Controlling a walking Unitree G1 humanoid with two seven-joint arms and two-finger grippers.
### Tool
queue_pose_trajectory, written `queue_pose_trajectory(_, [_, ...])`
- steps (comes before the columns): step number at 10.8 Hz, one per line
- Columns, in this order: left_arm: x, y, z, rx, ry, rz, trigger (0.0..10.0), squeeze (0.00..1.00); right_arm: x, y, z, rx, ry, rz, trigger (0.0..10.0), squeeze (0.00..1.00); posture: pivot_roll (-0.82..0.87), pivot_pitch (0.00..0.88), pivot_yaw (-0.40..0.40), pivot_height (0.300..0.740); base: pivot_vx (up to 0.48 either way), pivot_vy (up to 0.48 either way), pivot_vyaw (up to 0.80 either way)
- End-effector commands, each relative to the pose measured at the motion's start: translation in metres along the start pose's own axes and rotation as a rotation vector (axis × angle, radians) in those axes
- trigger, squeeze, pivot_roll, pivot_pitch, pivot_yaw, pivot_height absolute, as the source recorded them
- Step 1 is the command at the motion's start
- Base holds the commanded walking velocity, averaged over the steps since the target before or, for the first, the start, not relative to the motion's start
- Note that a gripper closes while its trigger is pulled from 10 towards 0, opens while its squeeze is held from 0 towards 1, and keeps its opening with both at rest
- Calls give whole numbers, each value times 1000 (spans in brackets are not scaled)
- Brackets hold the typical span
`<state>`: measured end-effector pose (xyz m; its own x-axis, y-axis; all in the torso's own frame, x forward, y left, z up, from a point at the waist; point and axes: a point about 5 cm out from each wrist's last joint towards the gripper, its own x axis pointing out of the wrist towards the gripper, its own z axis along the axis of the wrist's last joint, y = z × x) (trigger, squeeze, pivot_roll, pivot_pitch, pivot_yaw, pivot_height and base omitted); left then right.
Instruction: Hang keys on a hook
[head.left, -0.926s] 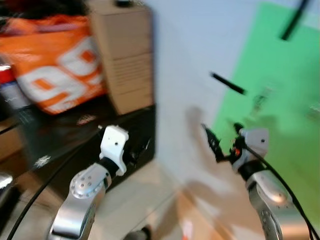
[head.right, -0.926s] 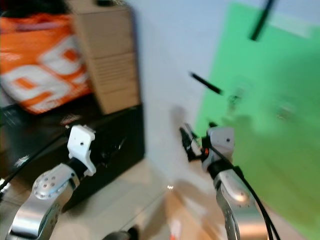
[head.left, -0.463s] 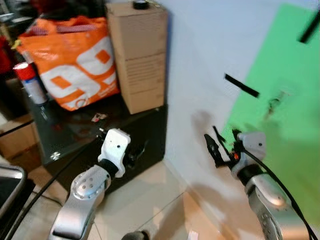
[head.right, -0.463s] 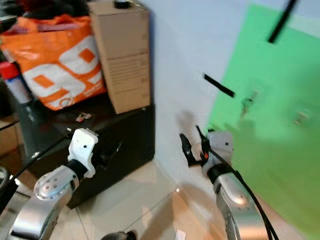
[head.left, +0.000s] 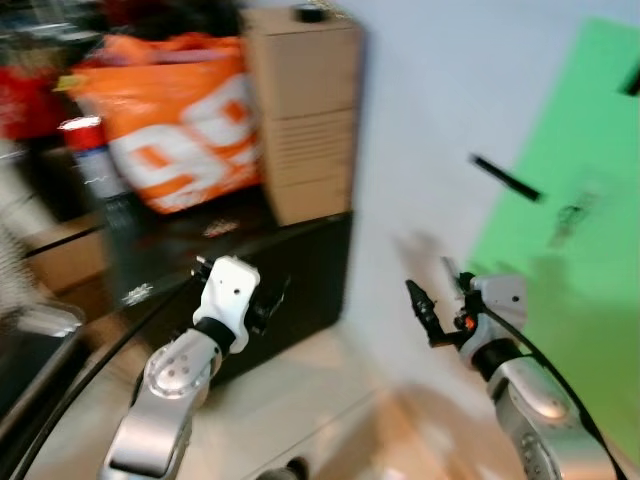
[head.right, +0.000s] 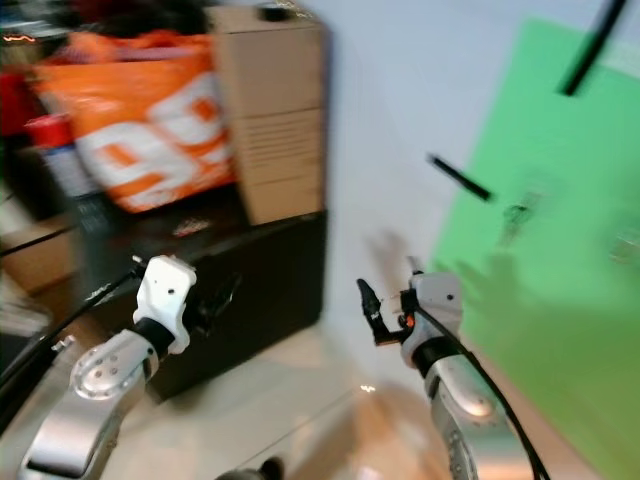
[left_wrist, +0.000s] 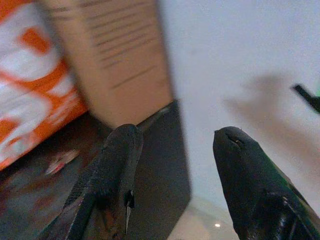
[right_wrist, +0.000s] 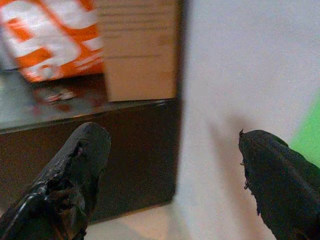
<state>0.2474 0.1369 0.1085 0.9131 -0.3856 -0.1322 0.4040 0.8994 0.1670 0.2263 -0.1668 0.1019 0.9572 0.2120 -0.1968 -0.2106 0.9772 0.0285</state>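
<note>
Keys (head.left: 571, 213) on green panel (head.left: 560, 250), orange bag (head.left: 175, 125) lettering blurred

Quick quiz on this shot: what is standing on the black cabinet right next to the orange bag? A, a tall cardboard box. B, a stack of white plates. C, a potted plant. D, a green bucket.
A: a tall cardboard box stands on the black cabinet beside the orange bag, against the wall.
</note>
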Motion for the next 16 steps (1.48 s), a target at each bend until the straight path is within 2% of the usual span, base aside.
queue_pose_trajectory(1, [1,3,2,15,-16,33,10000,0,1,2,3,9,-11,16,10000,1000,-49,0,21,740,0,0,800])
queue_pose_trajectory(4, [2,9,4,2,-31,97,10000,0,1,0,2,43,-8,-16,10000,1000,-48,0,20,740,0,0,800])
queue_pose_trajectory(7, [1,12,7,-3,-61,107,10000,0,2,-2,2,68,-18,-69,10000,1000,-47,0,17,740,0,0,800])
queue_pose_trajectory(16, [4,15,10,-5,-79,110,10000,0,4,-9,5,59,-31,-144,10000,1000,-52,0,11,740,381,0,0])
